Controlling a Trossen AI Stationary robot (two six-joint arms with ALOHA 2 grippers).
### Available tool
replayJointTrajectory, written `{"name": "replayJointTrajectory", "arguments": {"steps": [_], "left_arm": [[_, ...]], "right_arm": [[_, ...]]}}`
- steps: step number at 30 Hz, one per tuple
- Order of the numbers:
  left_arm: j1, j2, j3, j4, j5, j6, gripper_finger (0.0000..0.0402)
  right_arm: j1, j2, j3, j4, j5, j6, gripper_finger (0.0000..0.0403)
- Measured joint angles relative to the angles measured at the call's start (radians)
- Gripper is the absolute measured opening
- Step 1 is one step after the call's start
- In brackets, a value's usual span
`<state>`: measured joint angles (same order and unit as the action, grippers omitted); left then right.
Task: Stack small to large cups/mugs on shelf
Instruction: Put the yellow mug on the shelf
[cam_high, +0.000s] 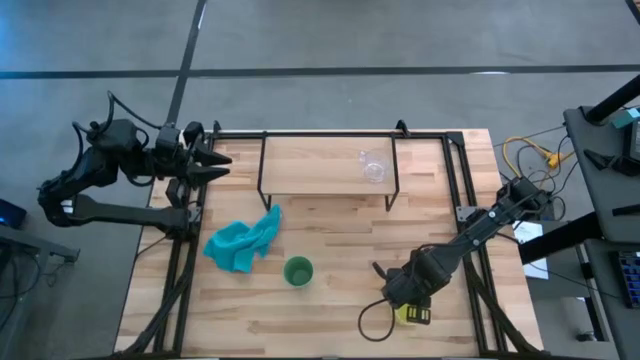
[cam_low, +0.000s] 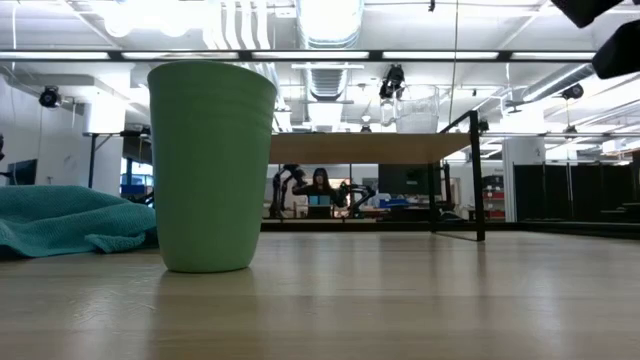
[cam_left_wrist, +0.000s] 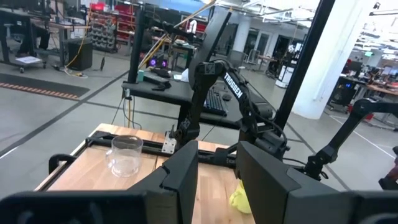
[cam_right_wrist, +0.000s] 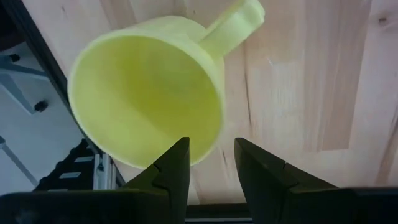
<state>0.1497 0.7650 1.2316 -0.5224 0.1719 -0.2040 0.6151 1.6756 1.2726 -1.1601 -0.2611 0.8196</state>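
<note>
Your right gripper (cam_right_wrist: 205, 165) was down over the yellow mug (cam_right_wrist: 149, 93) at the table's front-right, fingers parted w/ the near rim just ahead of the gap, nothing held yet. From above, the arm covered most of the mug; only a yellow sliver showed.

Mug looked like light, stiff plastic, prob. smooth, so it could've skated if nudged. Best hold, imo: one finger inside, one outside the rim wall, opposite the handle (cam_right_wrist: 239, 18).

Glass cup (cam_high: 373, 168) already sat on the shelf (cam_high: 320, 165), toward its right end. Fragile, so seat the mug gently.

Green cup (cam_high: 298, 271) stood upright mid-table beside the cloth (cam_high: 242, 242), not touching.

Left gripper (cam_high: 212, 160) waited by the shelf's left end, fingers apart, empty.
</note>
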Motion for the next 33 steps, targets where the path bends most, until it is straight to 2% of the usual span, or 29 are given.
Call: {"name": "replayJointTrajectory", "arguments": {"steps": [23, 33], "left_arm": [[0.000, 0.031, 0.000, 0.045, 0.000, 0.000, 0.0102], [0.000, 0.033, 0.000, 0.043, 0.000, 0.000, 0.0102]], "right_arm": [[0.000, 0.000, -0.121, 0.128, 0.000, 0.019, 0.0120], [0.000, 0.000, -0.128, 0.134, 0.000, 0.018, 0.0118]]}}
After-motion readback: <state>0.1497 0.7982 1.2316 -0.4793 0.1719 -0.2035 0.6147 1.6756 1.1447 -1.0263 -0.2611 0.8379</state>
